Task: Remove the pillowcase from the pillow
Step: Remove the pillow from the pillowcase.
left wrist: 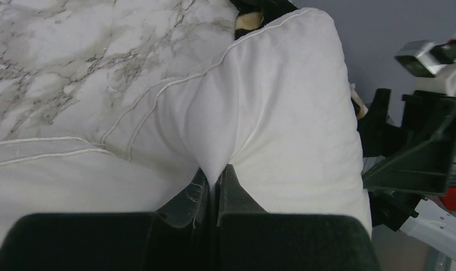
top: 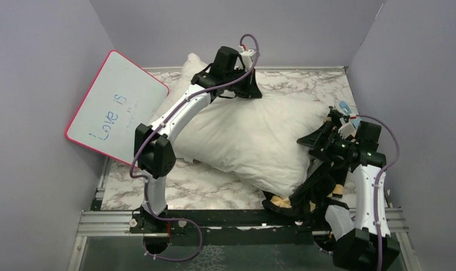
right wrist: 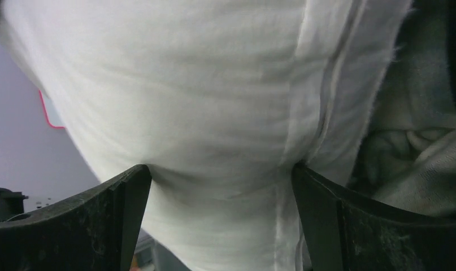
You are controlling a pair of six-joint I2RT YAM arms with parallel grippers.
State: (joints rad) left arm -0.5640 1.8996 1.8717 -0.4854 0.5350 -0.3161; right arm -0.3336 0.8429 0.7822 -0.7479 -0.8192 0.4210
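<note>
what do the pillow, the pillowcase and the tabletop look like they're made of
pillow: off-white matte woven cloth, likely cotton, over soft filling; it creases and bulges and has a piped seam.
pillowcase: soft black fabric with tan motifs, possibly velvety; it lies bunched and limp.
tabletop: smooth, marble-look white with grey veins; whether it is real stone or printed laminate cannot be told.

The pillow lay across the middle of the bench. The whiteboard leaned to its left, by the side wall. The pillowcase lay bunched at the pillow's near right end, under the right arm, at the bench's near edge.
</note>
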